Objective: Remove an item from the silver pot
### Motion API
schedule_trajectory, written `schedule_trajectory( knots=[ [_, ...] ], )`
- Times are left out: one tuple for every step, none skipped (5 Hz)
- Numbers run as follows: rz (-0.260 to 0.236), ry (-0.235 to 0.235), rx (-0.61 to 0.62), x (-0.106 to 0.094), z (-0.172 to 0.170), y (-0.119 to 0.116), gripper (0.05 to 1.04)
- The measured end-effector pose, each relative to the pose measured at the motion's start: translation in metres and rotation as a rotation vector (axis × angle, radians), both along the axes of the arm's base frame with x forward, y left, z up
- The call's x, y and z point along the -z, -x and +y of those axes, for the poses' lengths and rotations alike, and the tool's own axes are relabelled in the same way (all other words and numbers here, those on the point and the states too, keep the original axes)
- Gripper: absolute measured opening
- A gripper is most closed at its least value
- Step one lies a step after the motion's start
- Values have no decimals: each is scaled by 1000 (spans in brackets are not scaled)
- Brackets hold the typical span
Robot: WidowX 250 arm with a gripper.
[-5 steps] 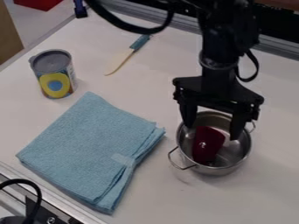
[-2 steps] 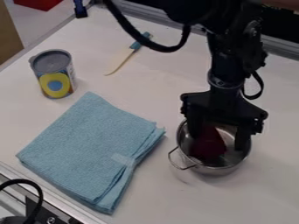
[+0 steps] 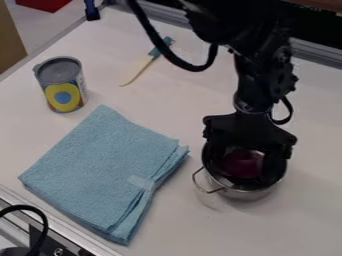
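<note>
1. Over the silver pot, near the right side of the table, the black pincer is hanging down from the robot arm, its fingers reaching inside the rim.
2. The pincer is standing open, with its two fingers spread apart on either side of the dark red item.
3. The dark red item is sitting inside the silver pot, between the fingers; its upper part is partly hiding beneath the pincer's dark body, and whether the fingers are touching it cannot be told.
4. A wire handle is sticking out from the pot's left side, toward the folded light blue cloth.
5. The cloth is lying flat on the table, left of the pot and apart from it, its folded layers showing along the right edge.
6. Above the cloth, a can with a yellow and blue label is standing upright.
7. Between the can and the arm, a knife with a pale blade and a teal handle is lying aslant, its handle pointing toward the far edge.
8. A black cable is looping down beside the arm, passing close to the knife's handle.
</note>
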State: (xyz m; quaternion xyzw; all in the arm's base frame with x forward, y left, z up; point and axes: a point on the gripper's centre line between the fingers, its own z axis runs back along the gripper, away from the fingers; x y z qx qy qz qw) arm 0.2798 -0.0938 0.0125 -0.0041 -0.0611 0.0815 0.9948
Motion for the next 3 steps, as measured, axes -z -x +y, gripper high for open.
schedule_trajectory(
  knots=[
    [-8,-4,-4,2,1,0,972],
    [1,11,-9,2,0,1,923],
    [49,17,-36,0,2,6,921]
  ],
)
